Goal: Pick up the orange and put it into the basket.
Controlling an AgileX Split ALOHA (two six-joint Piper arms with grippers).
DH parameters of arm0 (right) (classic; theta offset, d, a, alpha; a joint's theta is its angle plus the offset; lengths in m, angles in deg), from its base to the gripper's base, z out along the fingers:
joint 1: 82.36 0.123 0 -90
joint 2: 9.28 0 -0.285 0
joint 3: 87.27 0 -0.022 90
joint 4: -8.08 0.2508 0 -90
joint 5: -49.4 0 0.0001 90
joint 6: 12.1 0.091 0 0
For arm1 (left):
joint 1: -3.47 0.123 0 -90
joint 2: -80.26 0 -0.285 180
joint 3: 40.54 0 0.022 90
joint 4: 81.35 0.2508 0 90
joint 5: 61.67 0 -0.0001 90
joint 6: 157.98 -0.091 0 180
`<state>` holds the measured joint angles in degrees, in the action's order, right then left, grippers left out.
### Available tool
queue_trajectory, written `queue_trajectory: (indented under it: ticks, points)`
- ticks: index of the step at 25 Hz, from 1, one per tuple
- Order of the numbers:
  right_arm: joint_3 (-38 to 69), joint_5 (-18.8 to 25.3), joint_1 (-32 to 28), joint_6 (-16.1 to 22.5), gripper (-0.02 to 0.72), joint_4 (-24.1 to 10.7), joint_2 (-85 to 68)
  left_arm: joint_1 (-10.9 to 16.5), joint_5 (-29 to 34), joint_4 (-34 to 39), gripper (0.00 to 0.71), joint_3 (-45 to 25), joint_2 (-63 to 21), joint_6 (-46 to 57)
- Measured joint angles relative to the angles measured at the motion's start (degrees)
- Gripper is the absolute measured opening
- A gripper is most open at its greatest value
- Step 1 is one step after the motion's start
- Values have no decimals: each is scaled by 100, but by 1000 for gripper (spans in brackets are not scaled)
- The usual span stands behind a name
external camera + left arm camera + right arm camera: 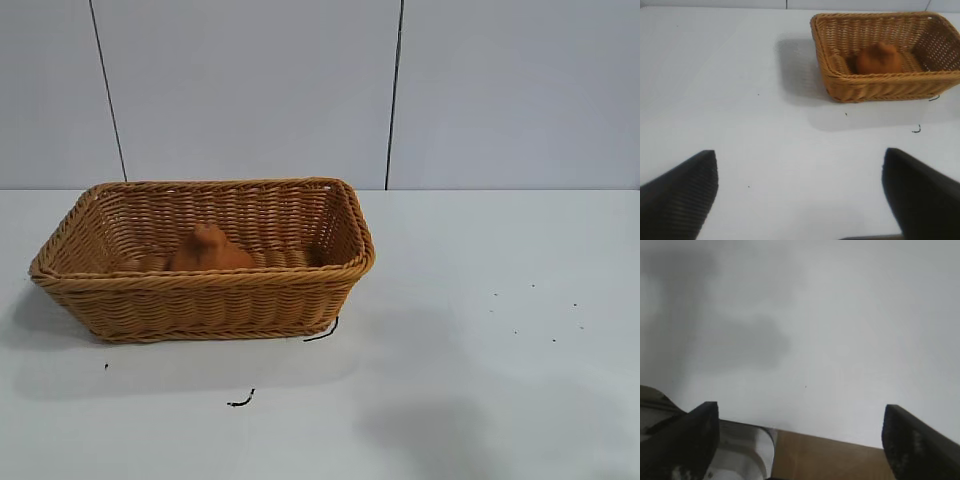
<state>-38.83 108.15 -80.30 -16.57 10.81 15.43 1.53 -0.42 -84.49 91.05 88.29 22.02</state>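
The orange [208, 250], a brownish-orange pear-like lump, lies inside the wicker basket [340, 272] at the left of the table. The left wrist view shows the orange [879, 59] in the basket [837, 80], far off from my left gripper [800, 192]. That gripper is open and empty above bare table. My right gripper [800, 437] is open and empty, over the table's edge. Neither gripper shows in the exterior view.
Small black scraps lie on the white table in front of the basket [241, 400] and at its corner [322, 333]. In the right wrist view the table's edge, a wooden surface [830, 460] and a white-grey fixture [747, 455] show below the gripper.
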Motion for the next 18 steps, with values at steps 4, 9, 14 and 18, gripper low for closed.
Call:
queue_trajectory:
  ticks: [4, 9, 14, 18]
  points:
    - [10, -11, 0, 0, 634, 0, -895, 0, 0, 0, 639, 0, 0, 0]
    - [10, -5, 0, -1, 634, 5, -1687, 0, 0, 0, 639, 0, 0, 0]
    - [10, -5, 0, -6, 634, 10, -1709, 0, 0, 0, 639, 0, 0, 0]
    - [10, -5, 0, -6, 634, 10, -1709, 0, 0, 0, 639, 0, 0, 0]
